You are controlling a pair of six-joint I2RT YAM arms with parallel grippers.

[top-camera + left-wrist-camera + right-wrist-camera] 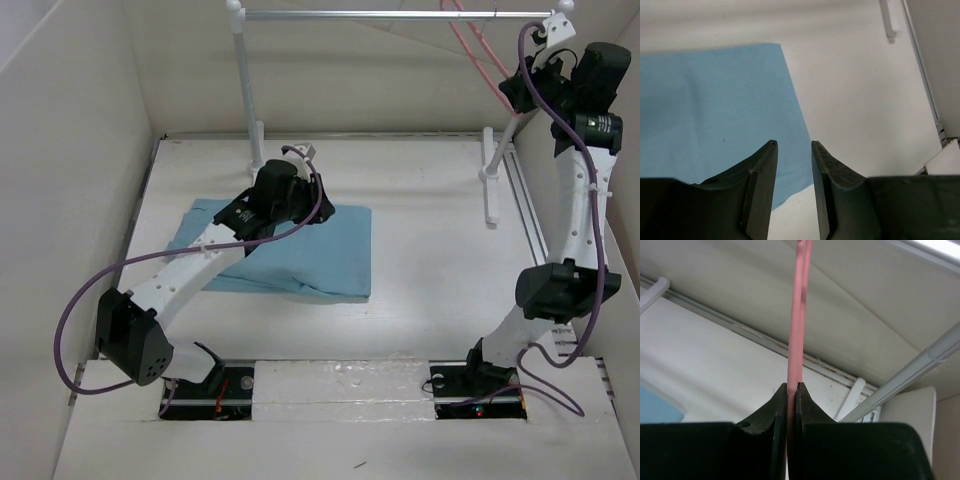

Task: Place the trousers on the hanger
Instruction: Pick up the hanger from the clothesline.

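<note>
the right gripper (792,387) is clamped tight on the hanger (799,315). in the right wrist view its two dark fingers (765,425) press together at the bottom centre of the frame with the thin pink rod pinched between them, and the rod runs straight up to the top edge. in the top view the right gripper (518,88) sits high in the upper right corner, with the hanger (472,45) slanting up and left from it toward the silver rail (400,14) along the top of the frame.

the left gripper (793,145) holds nothing. its jaws stand parted by a narrow gap, and through that gap the right edge of the trousers (705,100) and bare white table (855,100) show below. the tips are well above the cloth, not touching it. in the top view the left gripper (300,155) is left of centre, over the far edge of the trousers (320,255).

the trousers lie folded flat as a light blue rectangle on the table (430,270), in the left middle of the top view, well apart from the hanger.
</note>
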